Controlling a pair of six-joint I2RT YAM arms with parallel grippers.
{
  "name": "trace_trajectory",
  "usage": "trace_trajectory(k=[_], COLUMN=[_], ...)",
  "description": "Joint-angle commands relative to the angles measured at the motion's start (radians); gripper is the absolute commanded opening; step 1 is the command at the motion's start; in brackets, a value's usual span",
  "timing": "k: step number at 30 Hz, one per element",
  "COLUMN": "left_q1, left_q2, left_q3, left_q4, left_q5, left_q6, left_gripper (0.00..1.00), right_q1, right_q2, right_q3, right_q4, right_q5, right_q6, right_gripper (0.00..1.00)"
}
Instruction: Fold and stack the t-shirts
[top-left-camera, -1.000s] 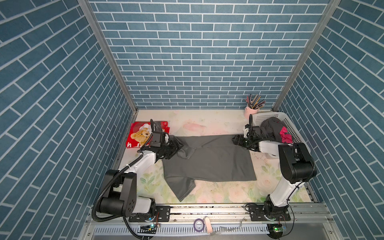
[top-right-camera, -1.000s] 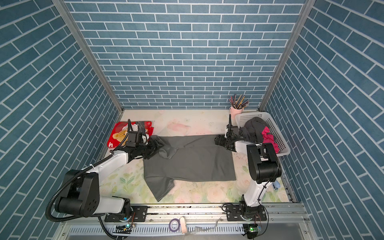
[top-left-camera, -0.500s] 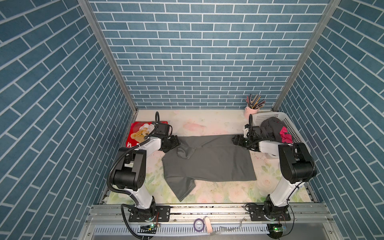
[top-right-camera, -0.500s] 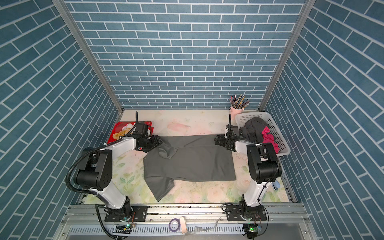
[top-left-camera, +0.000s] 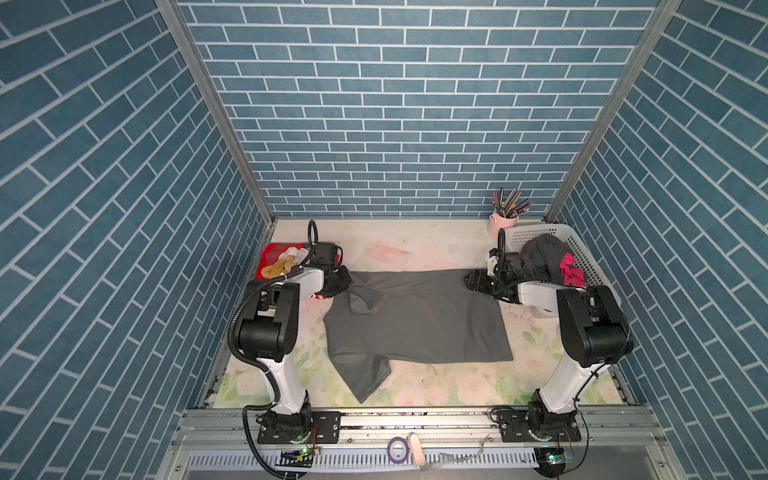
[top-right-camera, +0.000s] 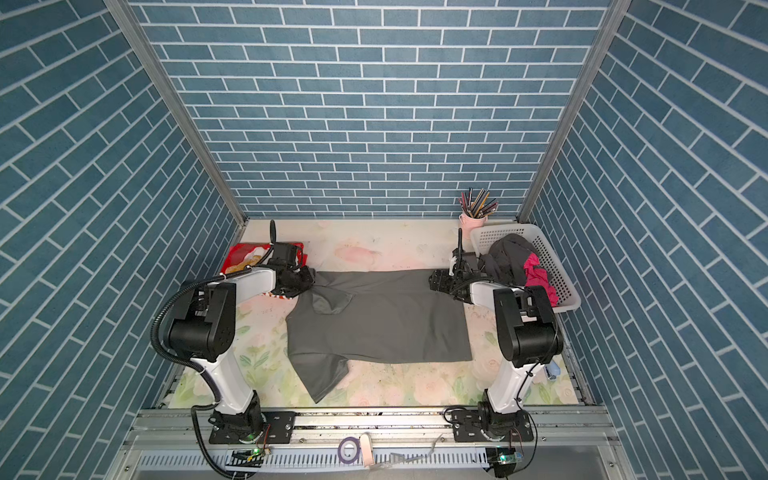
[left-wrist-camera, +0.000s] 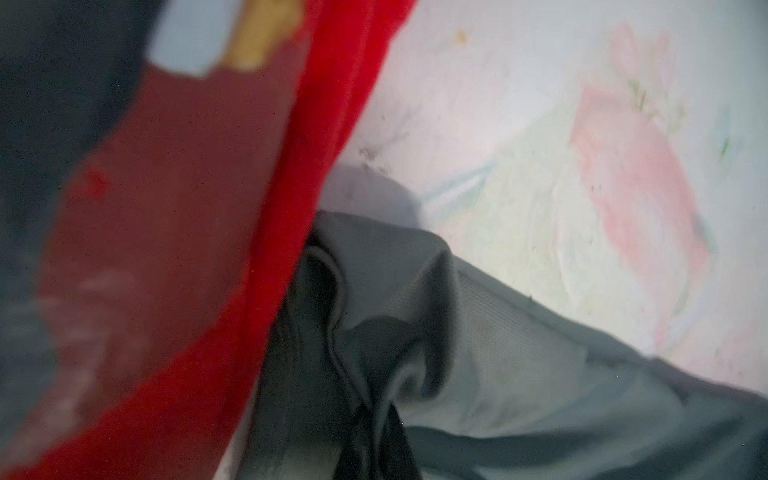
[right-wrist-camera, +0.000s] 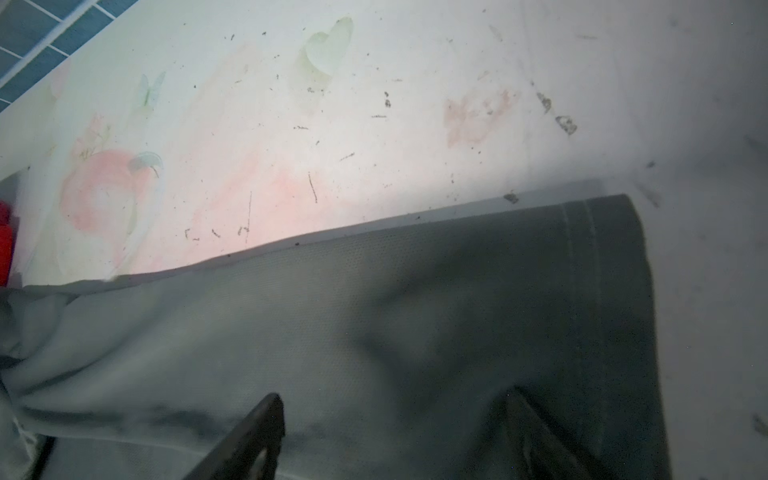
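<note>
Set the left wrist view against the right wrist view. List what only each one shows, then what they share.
Only the left wrist view: the left gripper shut on a bunched fold of the grey t-shirt, and the broad face of the red bag right beside it.
Only the right wrist view: the right gripper open over the grey shirt's flat stitched hem, and a strip of blue tiled wall.
Both: the grey t-shirt lying on the floral table. A red sliver at the right wrist view's edge may be the same red bag.
</note>
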Motion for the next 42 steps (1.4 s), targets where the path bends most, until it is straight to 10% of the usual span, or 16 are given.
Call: trace_trajectory(k=[1, 24, 30, 36, 42], left_q1=[0.005, 0.019, 0.016, -0.010, -0.012], left_q2=[0.016, 0.139, 0.032, 0.016, 0.099], left_q3=[0.056, 0.270, 0.211, 0.150, 0.297], left_q4=[0.000, -0.131, -0.116, 0.049, -0.182], left_q5=[-0.052, -0.222, -0.175, 0.164, -0.111], left_q6=[0.027, 0.094, 0.066, -0.033, 0.079], left_gripper=[0.01, 0.27, 0.58, 0.86, 0.86], right_q1=[-0.011, -0.016, -0.016, -0.015, -0.016], right_q2=[0.052, 0.042, -0.011, -0.087, -0.087], right_q3=[-0.066, -0.076, -0.082, -0.051, 0.000], right_q4=[-0.140, -0.130, -0.148, -0.180, -0.229], right_q5=[-0.025, -0.039, -0.049, -0.071, -0.039], right_q6=[0.019, 0.024, 0.021, 0.029, 0.006], right_gripper=[0.84, 0.85, 0.87, 0.90, 0.91])
